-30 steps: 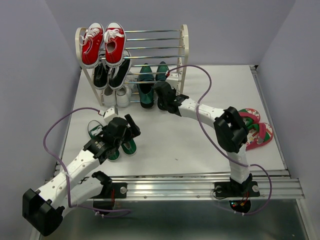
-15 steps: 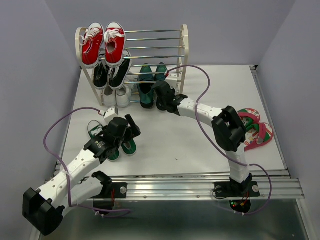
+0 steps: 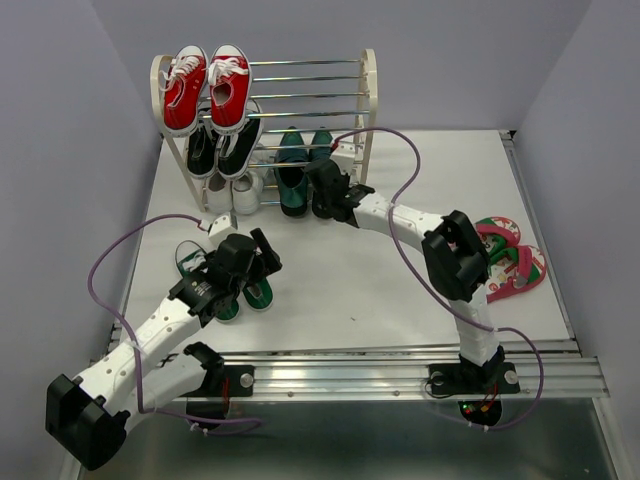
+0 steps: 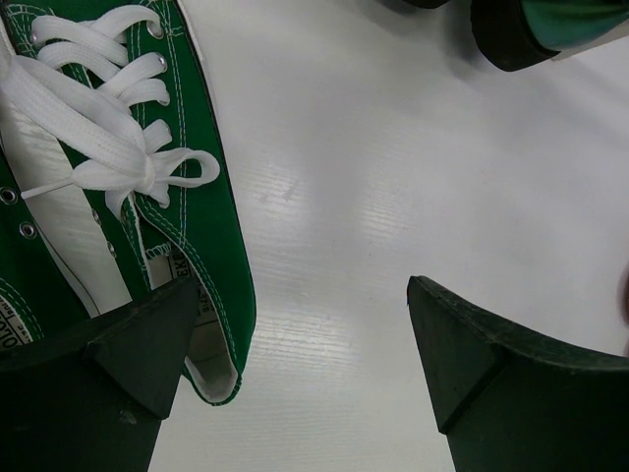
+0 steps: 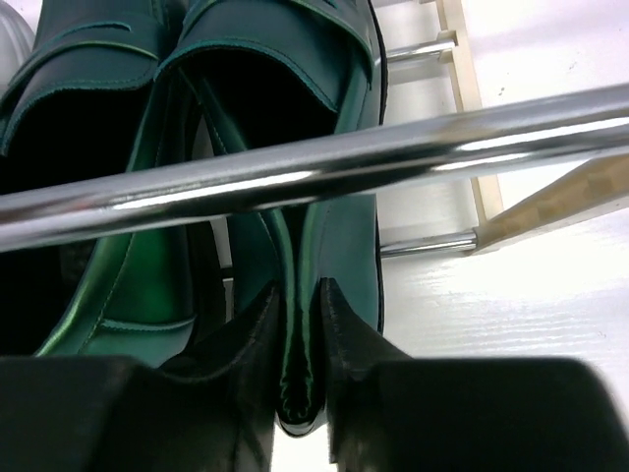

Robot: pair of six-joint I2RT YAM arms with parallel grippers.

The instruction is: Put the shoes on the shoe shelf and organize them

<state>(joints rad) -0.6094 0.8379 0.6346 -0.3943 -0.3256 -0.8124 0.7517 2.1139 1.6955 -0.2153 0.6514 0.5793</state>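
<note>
The shoe shelf (image 3: 369, 95) stands at the table's far left. My right gripper (image 3: 325, 185) is shut on the heel wall of the right dark green loafer (image 5: 344, 226), which sits on the bottom tier beside its mate (image 5: 88, 157); both loafers show from above (image 3: 292, 170). A chrome rod (image 5: 314, 167) crosses just above them. My left gripper (image 4: 300, 334) is open over the table, its left finger at the heel of a green canvas sneaker (image 4: 118, 167). The sneaker pair (image 3: 210, 275) lies under that arm. The flip-flops (image 3: 515, 258) lie at the right.
Red sneakers (image 3: 207, 85) sit on the top tier, black sneakers (image 3: 222, 145) below them, white shoes (image 3: 233, 192) at the bottom left. A purple cable (image 3: 400, 150) loops from the right arm over the table.
My right gripper has pushed the loafer a little farther back and left into the shelf's bottom tier. The left arm has stayed still.
</note>
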